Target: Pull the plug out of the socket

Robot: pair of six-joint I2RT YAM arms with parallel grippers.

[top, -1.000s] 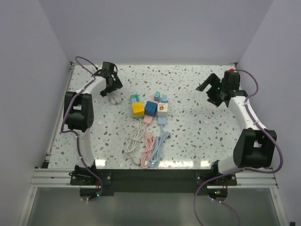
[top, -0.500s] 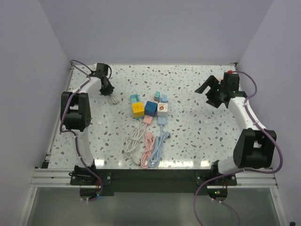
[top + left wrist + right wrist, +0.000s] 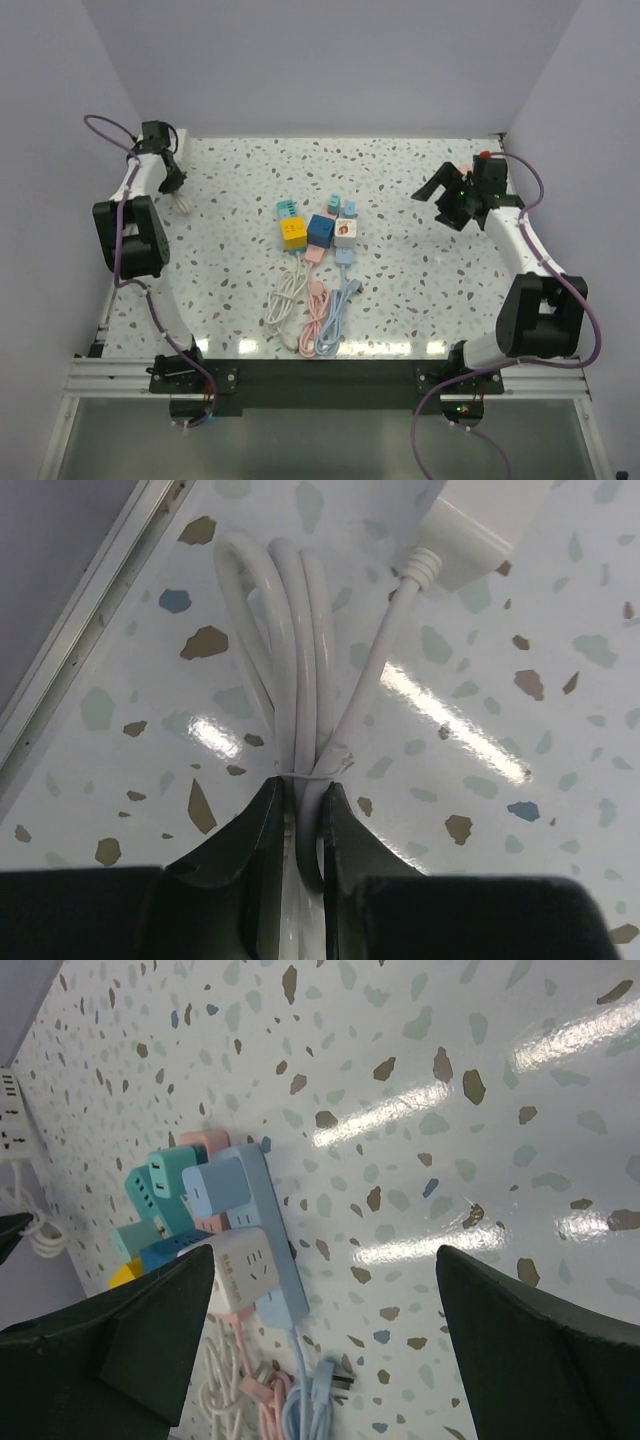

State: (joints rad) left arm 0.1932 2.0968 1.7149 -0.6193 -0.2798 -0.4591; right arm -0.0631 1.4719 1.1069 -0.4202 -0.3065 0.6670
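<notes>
Plug, pale blue, sat in the blue strip at table centre. Far left, left gripper was clamped on a tied white cable coil beside the table rail. Coloured strips crowded the plug. Right gripper gaped, well apart.

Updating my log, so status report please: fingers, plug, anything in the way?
Left fingers shut on white cable coil, far-left edge. Right fingers open, hovering clear. Light-blue plug seated in blue strip. Nothing blocking it.

Three coiled cables were counted: a white cable, a pink cable and a light blue cable. Three socket cubes were there: a yellow cube, a dark blue cube and a white cube. One bundled white cord made a fourth cable.
</notes>
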